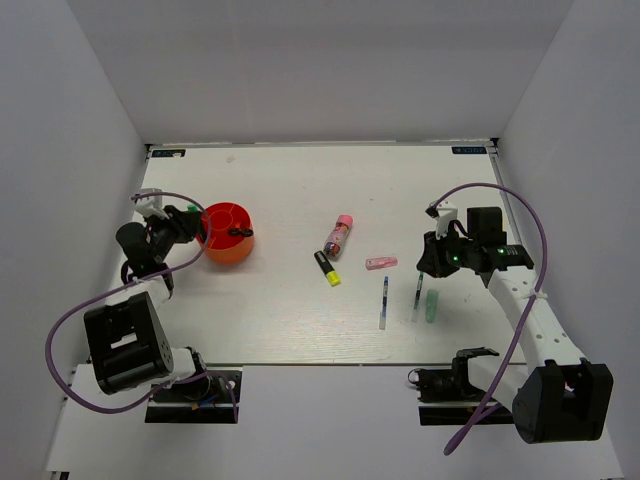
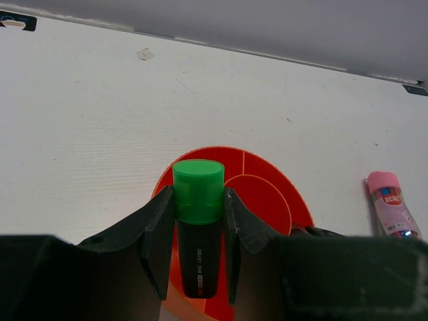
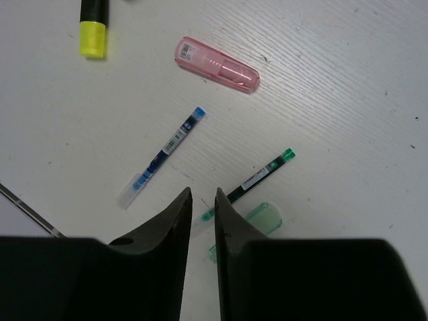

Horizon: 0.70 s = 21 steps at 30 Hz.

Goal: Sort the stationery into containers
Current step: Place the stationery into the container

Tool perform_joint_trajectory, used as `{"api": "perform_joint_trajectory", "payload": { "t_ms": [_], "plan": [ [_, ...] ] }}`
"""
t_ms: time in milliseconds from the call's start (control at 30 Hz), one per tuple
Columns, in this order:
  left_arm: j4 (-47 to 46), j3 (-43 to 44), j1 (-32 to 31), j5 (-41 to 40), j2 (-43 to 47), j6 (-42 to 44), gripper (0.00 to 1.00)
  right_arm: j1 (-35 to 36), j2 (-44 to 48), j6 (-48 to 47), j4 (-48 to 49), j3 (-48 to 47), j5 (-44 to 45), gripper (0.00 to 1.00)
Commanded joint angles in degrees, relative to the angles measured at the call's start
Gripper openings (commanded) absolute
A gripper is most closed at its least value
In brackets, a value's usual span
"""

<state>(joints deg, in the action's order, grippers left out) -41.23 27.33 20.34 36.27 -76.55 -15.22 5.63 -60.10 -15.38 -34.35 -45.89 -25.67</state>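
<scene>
My left wrist view hides the round red-orange plastic organiser's [image 2: 267, 194] near half behind the fingers [image 2: 157, 234].
</scene>
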Motion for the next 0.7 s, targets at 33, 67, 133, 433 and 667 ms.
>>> {"api": "perform_joint_trajectory", "payload": {
  "t_ms": [33,67,133,433,667],
  "plan": [
    [0.9,-1.6,-0.6,-1.9,0.4,2.5,0.08,-0.3,0.3,-0.4,1.2,0.0,-1.0,0.28],
    [1.1,-1.7,-0.6,-2.5,0.6,2.7,0.14,-0.2,0.4,-0.4,1.0,0.1,-1.2,0.33],
    [1.3,-2.4,-0.7,-3.0,0.8,3.0,0.26,-0.1,0.2,-0.6,1.0,0.0,-1.3,0.48],
    [5.9,-0.6,-0.8,-4.5,3.7,3.2,0.62,-0.3,0.4,-0.6,0.6,-0.3,-1.3,0.56],
    [8.7,0.6,-0.8,-6.3,7.6,2.2,0.63,-0.1,0.8,-0.4,0.3,-0.2,-1.6,0.56]
  ]
}}
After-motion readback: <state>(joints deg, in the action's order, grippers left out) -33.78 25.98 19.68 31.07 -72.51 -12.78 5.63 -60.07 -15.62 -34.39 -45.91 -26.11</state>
